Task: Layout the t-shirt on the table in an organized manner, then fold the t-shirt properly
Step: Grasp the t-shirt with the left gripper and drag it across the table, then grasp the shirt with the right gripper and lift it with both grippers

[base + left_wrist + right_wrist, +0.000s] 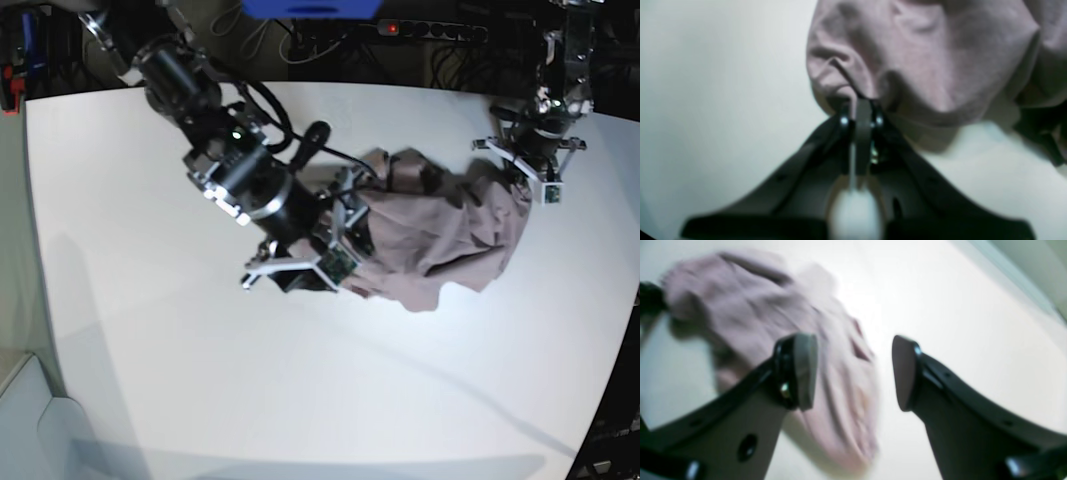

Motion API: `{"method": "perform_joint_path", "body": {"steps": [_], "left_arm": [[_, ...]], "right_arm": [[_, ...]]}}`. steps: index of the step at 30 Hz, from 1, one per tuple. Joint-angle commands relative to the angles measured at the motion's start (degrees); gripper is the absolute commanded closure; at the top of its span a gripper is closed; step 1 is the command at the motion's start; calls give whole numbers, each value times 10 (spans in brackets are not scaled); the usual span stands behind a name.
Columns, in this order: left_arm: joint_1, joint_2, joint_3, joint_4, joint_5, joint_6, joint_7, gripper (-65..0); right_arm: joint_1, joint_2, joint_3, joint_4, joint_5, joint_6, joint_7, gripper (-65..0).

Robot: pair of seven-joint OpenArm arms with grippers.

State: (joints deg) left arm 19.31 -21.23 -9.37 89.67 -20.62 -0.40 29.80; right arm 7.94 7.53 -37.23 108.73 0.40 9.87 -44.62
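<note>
the dusty mauve-pink short-sleeved cotton t-shirt lies bunched in a crumpled heap on the big matte white table, w/ one side pulled up toward the far right of the base view. not laid out yet, no clear sleeves or hem to read.

left gripper: fingers pressed together on a fold of the pink fabric, pinched right at the tips; cloth drapes away up and to the right in its wrist view. in the base view this arm holds the heap's far corner raised off the table.

right gripper: fingers spread wide, nothing between them. the shirt lies on the side of its left-in-frame pad and beyond, running down under that finger; the other pad is over bare table. wrist view is blurry, so whether the pad brushes the cloth i can't say.

key relation: the heap's long axis runs roughly from the right gripper's side across to the left gripper's pinch. right arm is nearer the slack, lower end, so prob. it needs to shift toward the fabric and grab an edge there, then both pull apart to spread it flat.
</note>
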Motion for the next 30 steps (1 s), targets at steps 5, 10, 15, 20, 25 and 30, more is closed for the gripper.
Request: {"method": "perform_joint_path", "body": {"steps": [5, 10, 15, 20, 25, 30], "left_arm": [[1, -8, -3, 7, 0, 2, -5, -6], [1, -8, -3, 7, 0, 2, -5, -6], [0, -8, -3, 7, 0, 2, -6, -6], [-3, -8, -3, 7, 0, 2, -6, -6], [-3, -8, -4, 7, 0, 2, -6, -6], [-3, -10, -4, 7, -1, 2, -6, -6]], "right_arm": [[93, -68, -25, -115, -5, 4, 13, -361], [143, -112, -39, -215, -5, 4, 14, -361], [137, -114, -38, -258, -4, 4, 16, -360], [137, -97, -33, -306, -4, 4, 40, -360], [135, -84, -33, -307, -4, 4, 47, -343], [135, -75, -33, -267, -4, 4, 43, -78]]}}
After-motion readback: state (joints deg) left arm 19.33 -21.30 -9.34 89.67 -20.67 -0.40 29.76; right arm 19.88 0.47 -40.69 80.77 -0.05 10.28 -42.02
